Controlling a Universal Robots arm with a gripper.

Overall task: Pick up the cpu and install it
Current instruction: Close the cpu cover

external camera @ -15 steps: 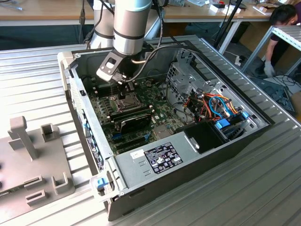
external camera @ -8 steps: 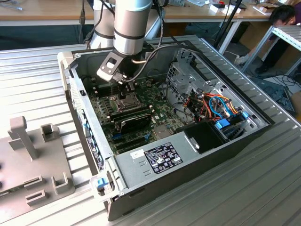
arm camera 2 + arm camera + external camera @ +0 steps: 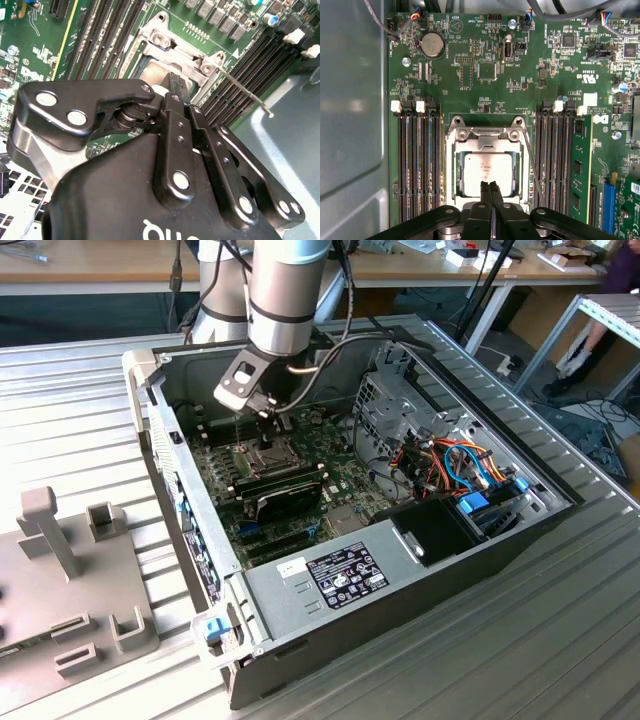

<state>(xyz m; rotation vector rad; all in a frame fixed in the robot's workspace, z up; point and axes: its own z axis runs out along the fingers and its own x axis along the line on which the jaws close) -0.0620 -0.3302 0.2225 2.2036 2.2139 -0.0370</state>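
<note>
Green motherboard (image 3: pixel 470 102) seats flat silvery square cpu (image 3: pixel 487 167).

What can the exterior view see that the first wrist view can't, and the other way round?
The exterior view adds the whole computer case, the ribbed table and the robot arm. The first wrist view adds the round battery and the cpu lying in its socket. Both share the green motherboard and the tool, shut, above the socket.

Arm (image 3: pixel 287 290) hangs straight down — jaws pressed together, tips pointing downward.
</note>
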